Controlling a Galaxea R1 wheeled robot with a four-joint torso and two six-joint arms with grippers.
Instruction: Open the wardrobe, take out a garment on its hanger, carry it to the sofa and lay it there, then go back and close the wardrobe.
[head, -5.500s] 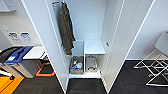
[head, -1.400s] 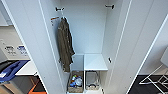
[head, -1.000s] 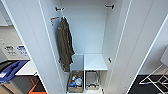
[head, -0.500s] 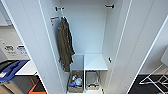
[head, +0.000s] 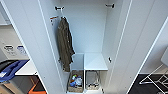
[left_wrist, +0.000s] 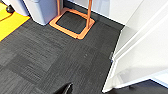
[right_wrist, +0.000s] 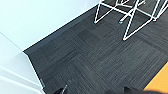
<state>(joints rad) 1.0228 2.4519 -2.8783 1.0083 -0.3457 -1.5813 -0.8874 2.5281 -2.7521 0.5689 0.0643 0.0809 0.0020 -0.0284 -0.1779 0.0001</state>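
Observation:
The wardrobe (head: 87, 30) stands open straight ahead in the head view, its left door (head: 27, 37) and right door (head: 140, 37) swung wide toward me. Inside, an olive-brown coat (head: 65, 45) hangs from a short black peg on the left wall, reaching down to the low white shelf (head: 95, 61). The peg on the right wall is bare. A white door panel's lower edge (left_wrist: 140, 50) rises off dark carpet in the left wrist view. A dark tip of my left gripper (left_wrist: 67, 88) pokes in at the edge there; dark parts of my right gripper (right_wrist: 130, 90) show over carpet in the right wrist view.
A woven basket of small items (head: 75, 83) and a wire basket (head: 93, 80) sit on the wardrobe floor. An orange floor frame (left_wrist: 72, 25) and grey bin (left_wrist: 40, 10) stand left of the wardrobe. A chair with white wire legs (head: 155, 78) (right_wrist: 127, 15) stands to the right.
Since the oldest frame the camera has come closer to the wardrobe, so the interior looks larger. Over the last second and a half nothing has visibly moved.

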